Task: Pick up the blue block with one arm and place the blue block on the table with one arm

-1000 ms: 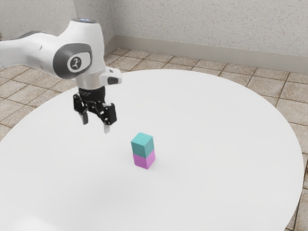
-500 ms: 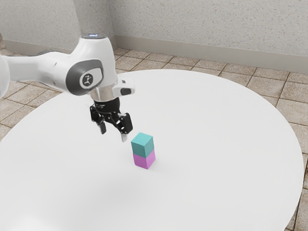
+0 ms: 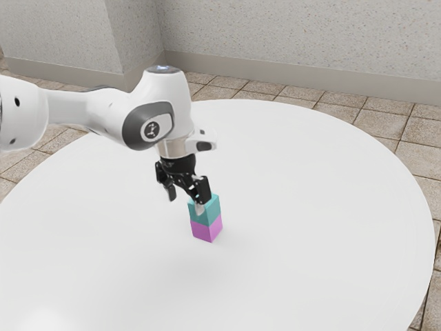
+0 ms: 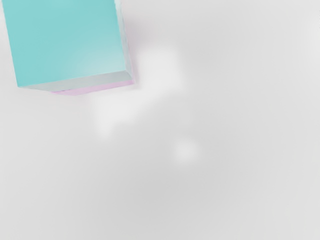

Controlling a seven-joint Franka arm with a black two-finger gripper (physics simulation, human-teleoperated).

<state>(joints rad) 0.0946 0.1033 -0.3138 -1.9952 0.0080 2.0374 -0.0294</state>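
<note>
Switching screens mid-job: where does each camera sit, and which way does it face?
Exterior view: beside the arm, facing down across the table; shows the arm from the exterior view's left and the open tool.
Wrist view: on the arm's end, facing down at the blue block's top.
Both: table, blue block on pink block.

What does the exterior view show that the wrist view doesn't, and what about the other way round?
Exterior view: the white robot arm, its open black gripper above and beside the stack, the table's rounded edge, the tiled floor and the speckled wall.

Wrist view: bright patches on the tabletop right beside the stack.

Both: the teal block on top of the purple block, a thin sliver in the wrist view, and the white tabletop around them.
</note>
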